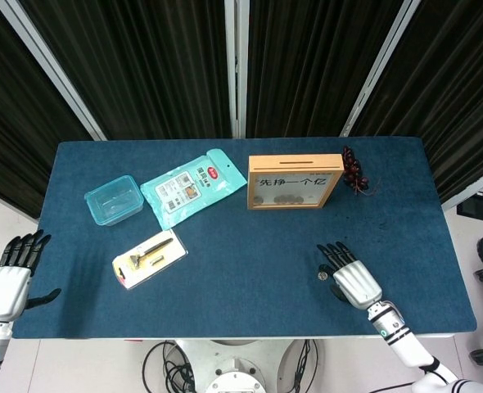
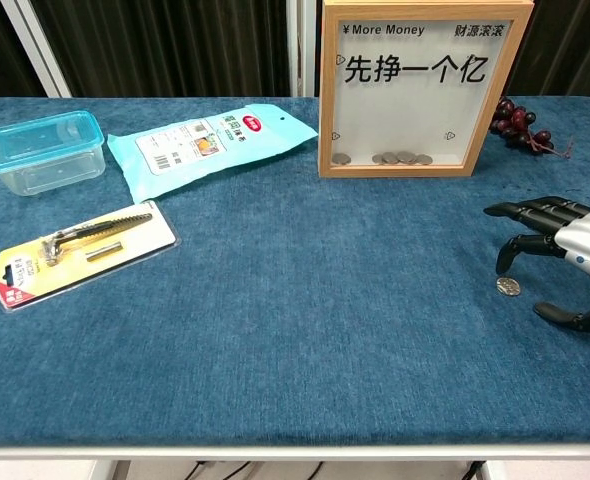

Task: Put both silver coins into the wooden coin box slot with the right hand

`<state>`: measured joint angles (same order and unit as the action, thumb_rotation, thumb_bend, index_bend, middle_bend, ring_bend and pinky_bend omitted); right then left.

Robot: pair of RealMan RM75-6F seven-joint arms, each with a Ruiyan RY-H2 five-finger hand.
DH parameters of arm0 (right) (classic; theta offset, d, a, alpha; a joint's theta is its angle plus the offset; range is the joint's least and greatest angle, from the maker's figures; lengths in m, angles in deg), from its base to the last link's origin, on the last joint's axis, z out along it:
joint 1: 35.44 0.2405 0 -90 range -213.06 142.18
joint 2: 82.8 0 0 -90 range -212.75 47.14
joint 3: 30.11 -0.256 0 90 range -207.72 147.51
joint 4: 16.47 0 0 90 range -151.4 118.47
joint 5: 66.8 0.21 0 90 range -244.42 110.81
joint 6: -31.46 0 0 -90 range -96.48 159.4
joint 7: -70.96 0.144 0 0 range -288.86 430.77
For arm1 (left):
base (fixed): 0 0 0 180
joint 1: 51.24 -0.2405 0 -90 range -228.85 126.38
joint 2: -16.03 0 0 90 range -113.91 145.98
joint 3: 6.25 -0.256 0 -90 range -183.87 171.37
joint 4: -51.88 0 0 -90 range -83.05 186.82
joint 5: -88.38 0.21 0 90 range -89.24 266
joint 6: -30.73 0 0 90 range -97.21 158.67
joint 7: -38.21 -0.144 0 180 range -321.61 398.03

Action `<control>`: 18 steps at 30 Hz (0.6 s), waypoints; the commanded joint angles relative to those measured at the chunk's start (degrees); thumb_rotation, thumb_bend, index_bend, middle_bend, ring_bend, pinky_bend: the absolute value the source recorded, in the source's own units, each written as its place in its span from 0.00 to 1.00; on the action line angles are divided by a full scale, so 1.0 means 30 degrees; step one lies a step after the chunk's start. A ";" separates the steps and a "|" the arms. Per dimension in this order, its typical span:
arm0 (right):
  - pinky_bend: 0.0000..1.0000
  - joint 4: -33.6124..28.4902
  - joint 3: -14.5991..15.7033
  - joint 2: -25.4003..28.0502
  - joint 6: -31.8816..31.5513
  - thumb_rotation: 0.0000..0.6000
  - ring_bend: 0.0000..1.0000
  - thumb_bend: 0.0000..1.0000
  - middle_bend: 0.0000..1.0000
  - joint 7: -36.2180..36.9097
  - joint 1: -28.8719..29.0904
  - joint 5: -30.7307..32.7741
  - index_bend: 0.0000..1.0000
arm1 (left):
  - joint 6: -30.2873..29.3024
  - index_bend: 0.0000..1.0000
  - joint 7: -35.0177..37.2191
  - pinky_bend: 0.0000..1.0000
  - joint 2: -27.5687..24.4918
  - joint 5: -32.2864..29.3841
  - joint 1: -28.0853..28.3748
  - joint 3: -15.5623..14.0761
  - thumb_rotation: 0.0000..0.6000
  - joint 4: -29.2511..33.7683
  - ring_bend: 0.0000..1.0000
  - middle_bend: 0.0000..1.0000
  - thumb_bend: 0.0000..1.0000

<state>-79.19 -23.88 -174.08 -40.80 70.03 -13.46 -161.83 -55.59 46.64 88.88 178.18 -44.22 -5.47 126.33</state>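
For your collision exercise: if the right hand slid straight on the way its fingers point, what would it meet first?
Probably nothing nearby: the right hand points up-table, right of the silver coin; the wooden coin box stands further on, roughly in line.

My right hand [image 2: 565,245] hangs over the near right part of the table [image 1: 250,254], fingers spread, with a coin [image 2: 508,287] lying on the cloth just under the fingertips [image 2: 502,268]. Behind it, toward the far edge, the coin box [image 1: 295,181] stands upright, more coins resting at its bottom. The grapes [image 1: 354,170] lie just right of the box. Left of the box lies the flat packet [image 1: 192,187], and further left the lidded container [image 1: 114,199]. Nearer me than those two lies the carded tool pack [image 1: 150,258]. My left hand [image 1: 11,278] hangs off the table's left edge, well apart from everything.
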 commanded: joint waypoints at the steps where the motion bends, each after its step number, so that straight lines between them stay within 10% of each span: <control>1: 0.00 0.0038 -0.0015 -0.0012 0.0037 1.00 0.00 0.33 0.02 0.0016 -0.0014 -0.0019 0.37 | 0.0024 0.00 -0.0003 0.00 -0.0005 -0.0009 0.0004 -0.0006 1.00 0.0012 0.00 0.00 0.00; 18: 0.00 0.0061 -0.0270 -0.0049 0.0277 1.00 0.00 0.33 0.02 -0.0060 -0.0016 -0.0046 0.37 | 0.0146 0.00 0.0018 0.00 -0.0077 -0.0032 0.0068 -0.0012 1.00 0.0031 0.00 0.00 0.00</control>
<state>-78.98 -24.68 -174.24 -39.99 69.87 -13.52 -161.96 -55.16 46.69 88.65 178.08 -44.02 -5.50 126.42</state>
